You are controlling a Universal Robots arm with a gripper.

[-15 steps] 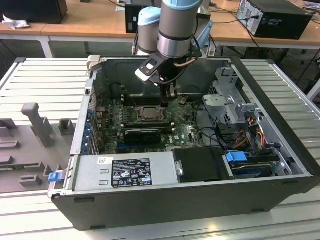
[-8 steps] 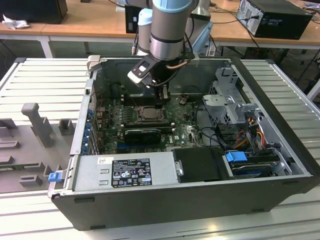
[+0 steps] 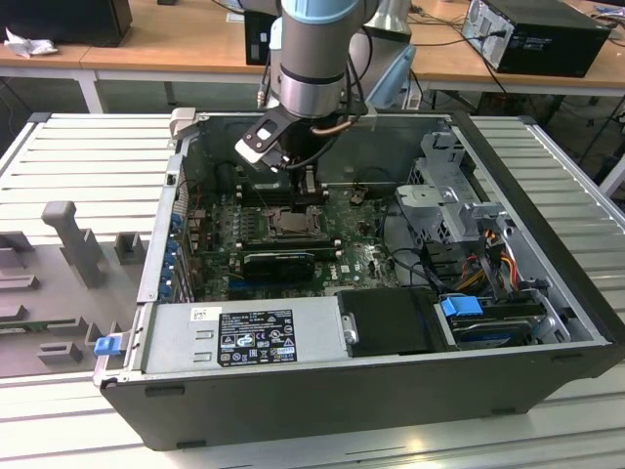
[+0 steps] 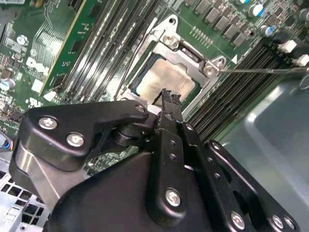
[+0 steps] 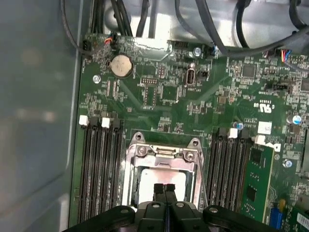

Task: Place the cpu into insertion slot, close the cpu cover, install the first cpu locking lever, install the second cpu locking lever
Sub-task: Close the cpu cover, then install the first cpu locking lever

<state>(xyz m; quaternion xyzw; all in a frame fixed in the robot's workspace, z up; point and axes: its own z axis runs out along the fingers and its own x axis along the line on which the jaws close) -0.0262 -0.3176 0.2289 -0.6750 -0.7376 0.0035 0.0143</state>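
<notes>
The cpu (image 4: 164,77) (image 5: 145,182) lies flat in the insertion slot (image 3: 291,225), its pale beige top showing through the window of the silver cpu cover (image 5: 161,162) (image 4: 200,89). The cover lies down around the chip. My gripper (image 4: 166,94) (image 5: 164,187) (image 3: 305,200) hangs just above the chip's edge, fingers pressed together and shut on nothing. A thin wire lever (image 4: 263,70) sticks out sideways from one corner of the socket, away from the frame.
Long black memory slots (image 5: 99,169) (image 5: 229,164) flank the socket on the green board (image 5: 169,96). In the exterior view the open case holds a grey labelled box (image 3: 244,337) in front, a drive cage (image 3: 444,195) and loose cables (image 3: 488,264) at the exterior view's right.
</notes>
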